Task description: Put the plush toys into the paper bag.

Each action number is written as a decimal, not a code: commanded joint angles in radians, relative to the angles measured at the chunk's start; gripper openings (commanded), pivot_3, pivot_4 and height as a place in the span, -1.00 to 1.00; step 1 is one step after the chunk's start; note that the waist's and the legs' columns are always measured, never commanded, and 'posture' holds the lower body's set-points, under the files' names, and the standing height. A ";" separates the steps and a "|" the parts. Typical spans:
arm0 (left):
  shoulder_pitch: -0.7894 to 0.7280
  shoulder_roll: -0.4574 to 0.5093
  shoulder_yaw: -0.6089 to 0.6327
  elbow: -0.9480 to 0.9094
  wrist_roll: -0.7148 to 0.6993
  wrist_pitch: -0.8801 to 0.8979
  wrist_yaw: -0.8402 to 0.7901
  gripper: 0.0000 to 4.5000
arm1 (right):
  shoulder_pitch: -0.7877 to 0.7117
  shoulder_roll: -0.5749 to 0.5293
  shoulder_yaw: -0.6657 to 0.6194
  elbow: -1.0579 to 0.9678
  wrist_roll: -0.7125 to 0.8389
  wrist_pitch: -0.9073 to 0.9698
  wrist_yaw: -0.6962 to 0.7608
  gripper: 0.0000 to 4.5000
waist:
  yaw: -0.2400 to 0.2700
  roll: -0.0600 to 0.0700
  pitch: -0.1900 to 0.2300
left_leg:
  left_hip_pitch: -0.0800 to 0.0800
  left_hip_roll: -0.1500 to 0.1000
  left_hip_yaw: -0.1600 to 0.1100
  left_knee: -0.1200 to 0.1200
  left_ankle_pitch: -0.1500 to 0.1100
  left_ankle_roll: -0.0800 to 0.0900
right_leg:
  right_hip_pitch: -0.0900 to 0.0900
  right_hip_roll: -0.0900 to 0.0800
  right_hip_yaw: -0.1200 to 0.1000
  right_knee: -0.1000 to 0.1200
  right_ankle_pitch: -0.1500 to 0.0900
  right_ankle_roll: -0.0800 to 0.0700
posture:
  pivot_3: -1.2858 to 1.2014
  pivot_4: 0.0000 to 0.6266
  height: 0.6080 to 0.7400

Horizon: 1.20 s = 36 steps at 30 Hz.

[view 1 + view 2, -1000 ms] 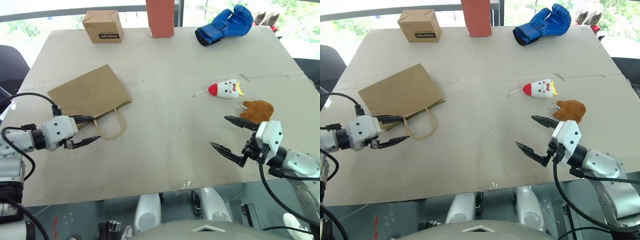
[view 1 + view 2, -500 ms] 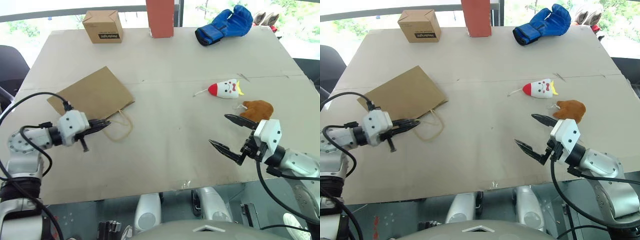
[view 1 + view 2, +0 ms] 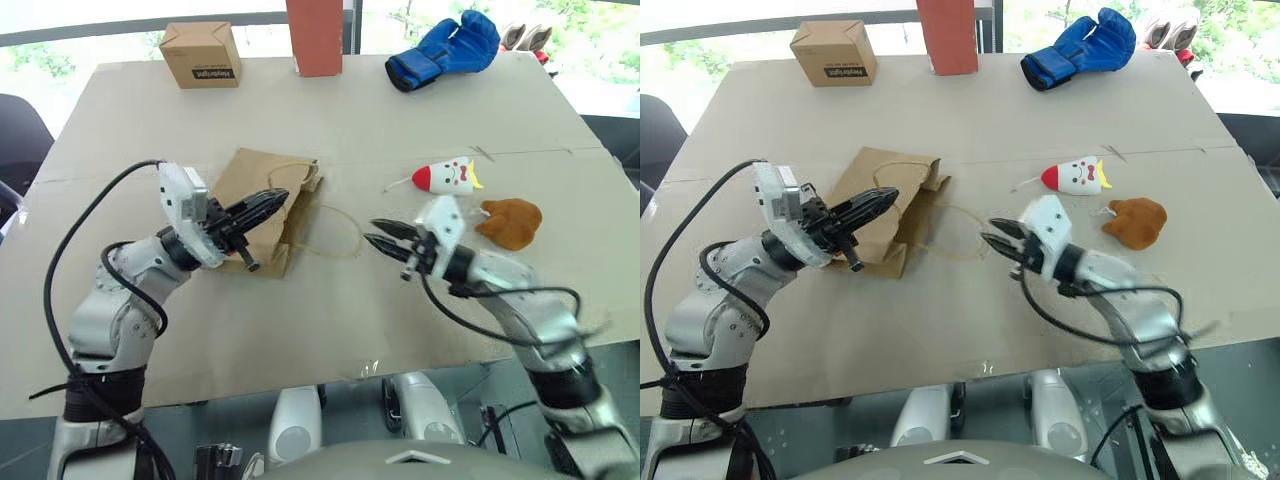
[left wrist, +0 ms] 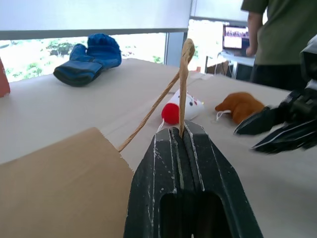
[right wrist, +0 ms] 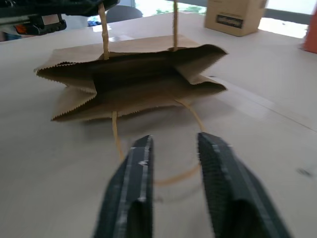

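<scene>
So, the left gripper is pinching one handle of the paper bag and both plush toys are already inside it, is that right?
Not quite. The left gripper is shut on a handle of the paper bag, but the left eye view shows both toys lying on the table, outside the bag: the white cone-shaped toy and the orange-brown toy.

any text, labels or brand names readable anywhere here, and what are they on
Small cardboard box: a dark printed label on its front, two lines, too small to read.
The same box in the right wrist view: the label shows as a dark strip, blurred, unreadable.
Screen behind the person: lit, nothing legible.
Paper bag, blue boxing glove, plush toys: no text visible.
</scene>
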<state>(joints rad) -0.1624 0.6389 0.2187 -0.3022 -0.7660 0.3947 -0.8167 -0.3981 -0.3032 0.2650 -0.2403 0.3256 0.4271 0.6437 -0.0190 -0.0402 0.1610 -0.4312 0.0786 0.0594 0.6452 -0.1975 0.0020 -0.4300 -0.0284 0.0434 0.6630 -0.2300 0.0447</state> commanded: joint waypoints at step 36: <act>-0.049 -0.180 0.204 -0.198 -0.053 0.005 0.470 -1.00 | -0.386 0.439 0.034 1.028 -0.317 -0.402 -0.067 -0.98 | 0.004 0.000 0.000 | 0.000 0.001 -0.002 -0.001 0.000 -0.001 | 0.002 0.001 -0.002 0.000 0.001 0.001 | 0.03 -0.52 1.00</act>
<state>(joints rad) -0.1926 0.4608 0.4174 -0.4603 -0.8243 0.4286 -0.3582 -0.8047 0.1302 0.3150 0.8127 0.0103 0.0003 0.5867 -0.0145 -0.0400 0.1605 -0.4309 0.0795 0.0574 0.6446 -0.1975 0.0015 -0.4283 -0.0274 0.0419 0.6629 -0.2285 0.0459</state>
